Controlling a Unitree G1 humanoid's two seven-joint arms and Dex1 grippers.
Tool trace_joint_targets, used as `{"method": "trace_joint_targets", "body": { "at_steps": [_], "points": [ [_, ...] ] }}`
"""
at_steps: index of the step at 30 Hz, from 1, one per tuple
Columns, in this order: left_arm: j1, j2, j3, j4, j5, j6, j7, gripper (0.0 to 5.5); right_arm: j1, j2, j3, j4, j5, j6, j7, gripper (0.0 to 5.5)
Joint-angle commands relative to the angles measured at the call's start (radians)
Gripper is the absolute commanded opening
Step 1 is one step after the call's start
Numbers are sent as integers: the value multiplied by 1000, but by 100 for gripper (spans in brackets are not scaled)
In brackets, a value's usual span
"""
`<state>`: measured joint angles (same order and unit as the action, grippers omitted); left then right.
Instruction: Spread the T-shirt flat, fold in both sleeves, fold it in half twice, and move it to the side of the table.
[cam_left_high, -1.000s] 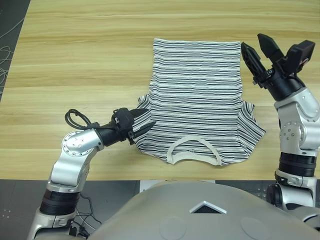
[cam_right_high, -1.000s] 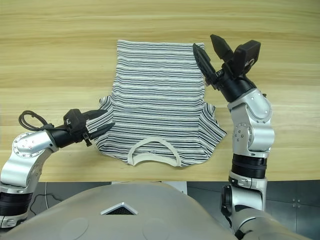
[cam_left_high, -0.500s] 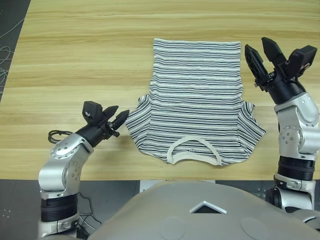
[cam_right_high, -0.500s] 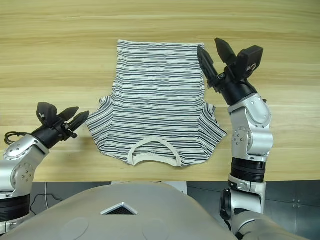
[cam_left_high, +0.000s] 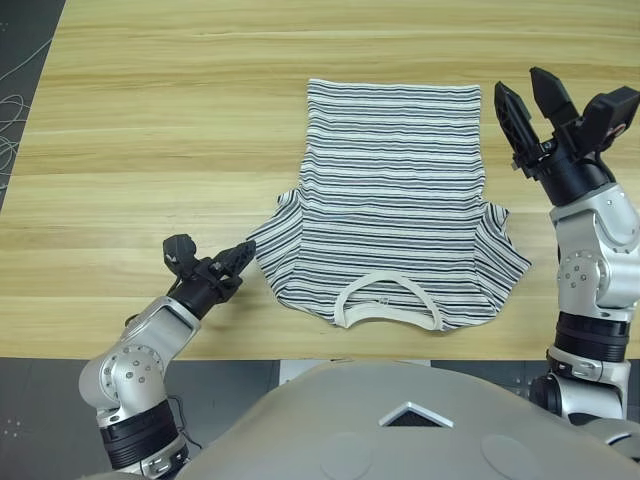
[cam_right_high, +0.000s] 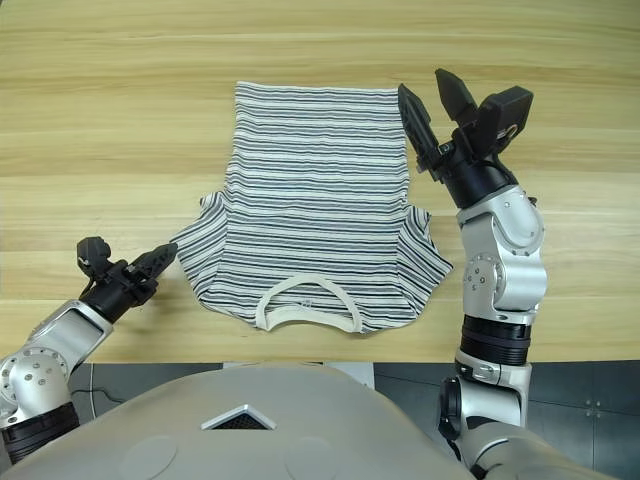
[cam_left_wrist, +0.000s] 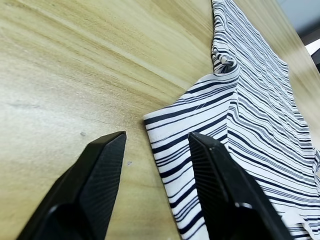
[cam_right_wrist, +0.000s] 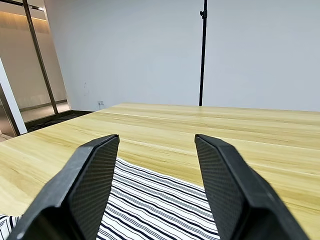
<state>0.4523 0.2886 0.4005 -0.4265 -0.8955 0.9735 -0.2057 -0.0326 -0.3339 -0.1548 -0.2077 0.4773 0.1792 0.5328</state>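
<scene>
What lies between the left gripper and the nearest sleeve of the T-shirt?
Nothing separates left gripper and sleeve; the left wrist view shows it.

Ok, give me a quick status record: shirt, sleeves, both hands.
T-shirt: spread flat on the table, collar toward the robot
Left sleeve: spread out, not folded in
Right sleeve: spread out, not folded in
Left hand: open, low over the table at the tip of the Left sleeve, holding nothing
Right hand: open, raised beside the shirt's far right corner, holding nothing
Folds done: none
</scene>
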Motion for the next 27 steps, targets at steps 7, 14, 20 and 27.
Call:
{"method": "trace_joint_targets", "body": {
  "at_steps": [7, 14, 20, 27],
  "points": [
    [-48, -23, -134, 119, 103, -36, 12, 234, -8, -12, 5, -5, -16, -6, 21, 280],
    [-29, -13, -126, 96, 86, -41, 8, 146, -14, -9, 6, -3, -16, -2, 20, 282],
    [-39, -7, -111, 94, 90, -49, 17, 48, -22, -6, 8, 5, -16, -5, 20, 282],
    [-47, 2, -96, 75, 116, -74, 22, 11, -25, -7, 10, 11, -15, -6, 24, 282]
  ]
}}
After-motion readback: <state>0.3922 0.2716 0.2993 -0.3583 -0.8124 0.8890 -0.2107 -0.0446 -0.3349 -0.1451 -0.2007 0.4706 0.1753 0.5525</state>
